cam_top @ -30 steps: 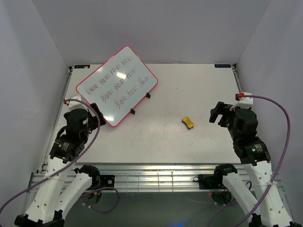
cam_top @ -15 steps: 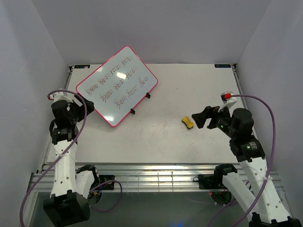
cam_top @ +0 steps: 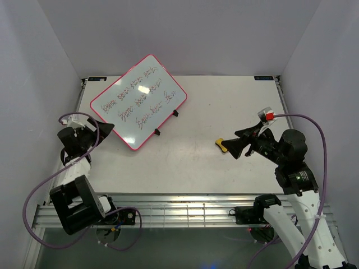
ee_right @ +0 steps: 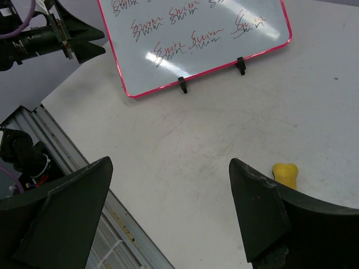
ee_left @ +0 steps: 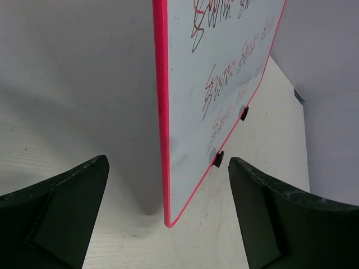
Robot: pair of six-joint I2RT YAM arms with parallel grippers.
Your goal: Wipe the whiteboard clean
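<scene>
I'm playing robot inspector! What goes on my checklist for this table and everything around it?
Surface: pale table, flat, a few faint marks.
Job's things: whiteboard propped on black feet at the far left, three rows of writing not yet wiped; yellow eraser lying on the table to the right.
Clutter: nothing seen.
Grippers: left gripper open, the board's pink edge between its jaws, contact not clear; right gripper open, well above the eraser, not gripping it.
Cables: purple cable loops off the left arm, another arcs over the right arm; neither lies on the table.
Surroundings: plain walls on three sides, metal rail along the near edge.
</scene>
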